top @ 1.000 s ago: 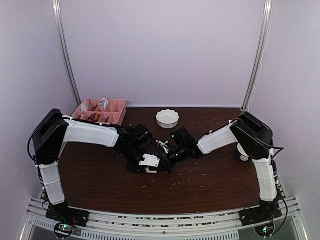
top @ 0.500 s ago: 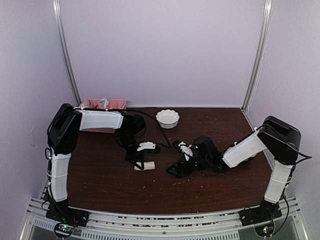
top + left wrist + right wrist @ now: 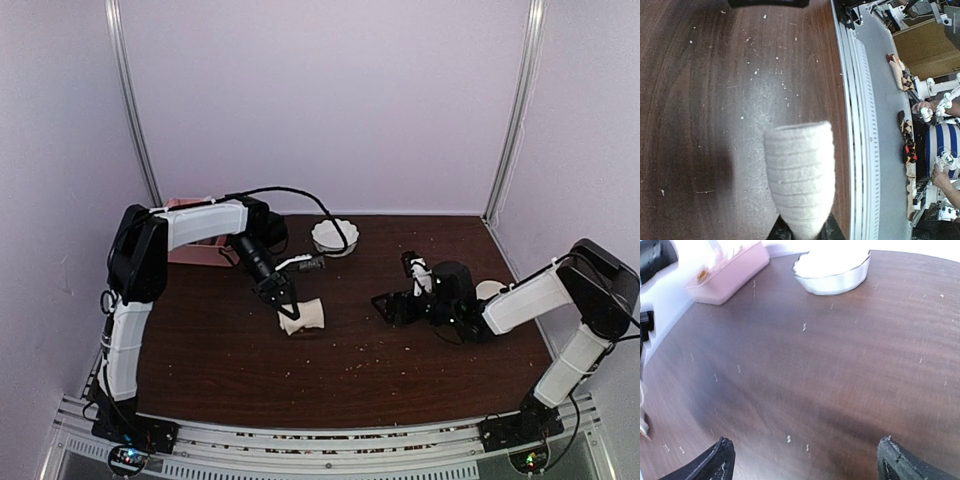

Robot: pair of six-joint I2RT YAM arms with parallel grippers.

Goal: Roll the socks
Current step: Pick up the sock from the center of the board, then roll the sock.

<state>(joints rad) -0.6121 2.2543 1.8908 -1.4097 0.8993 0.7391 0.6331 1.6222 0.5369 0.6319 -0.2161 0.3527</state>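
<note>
Left tool (image 3: pixel 282 297) clamped on one end of a sock roll (image 3: pixel 800 185); right tool (image 3: pixel 807 452) with fingers wide apart, holding nothing.

Sock roll: cream ribbed knit wound into a short cylinder, held left of centre over the tabletop (image 3: pixel 200 360) and well apart from the right tool. Whether it touches the wood cannot be told. Handling, as judged: light, soft, squashy, not fragile, and apt to spring loose. Best gripped across the whole thickness, over the loose outer edge, not by a single layer. Bowl (image 3: pixel 335 237): white, scalloped, far edge; contents washed out, not readable. Tray (image 3: pixel 725 275): pink, far left, partly behind the left arm; something pale shows above its rim, not identifiable.
</note>
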